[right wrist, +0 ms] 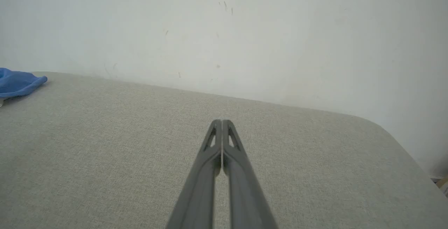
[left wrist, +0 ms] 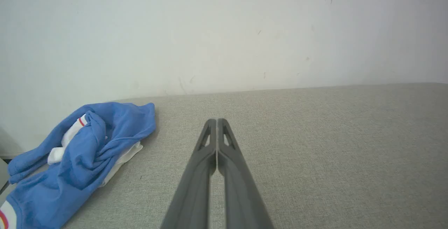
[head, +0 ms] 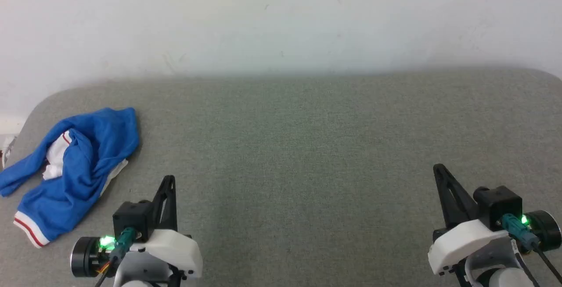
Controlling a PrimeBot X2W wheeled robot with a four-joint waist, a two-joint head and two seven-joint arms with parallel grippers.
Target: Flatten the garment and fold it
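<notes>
The garment (head: 74,168), royal blue with white patches and a red-and-white striped hem, lies crumpled in a heap at the far left of the grey table (head: 307,146). My left gripper (head: 169,179) rests at the lower left, shut and empty, its tips a little to the right of the heap. In the left wrist view the garment (left wrist: 80,155) lies left of the closed left gripper (left wrist: 217,121). At the lower right, my right gripper (head: 438,168) is shut and empty, far from the cloth. The right wrist view has the right gripper (right wrist: 221,121) closed and a blue edge of the garment (right wrist: 17,82) at far left.
A pale wall (head: 281,19) rises right behind the table's far edge. The table has rounded corners; its left edge runs close by the garment, and the right corner (right wrist: 392,131) curves away well beyond my right gripper.
</notes>
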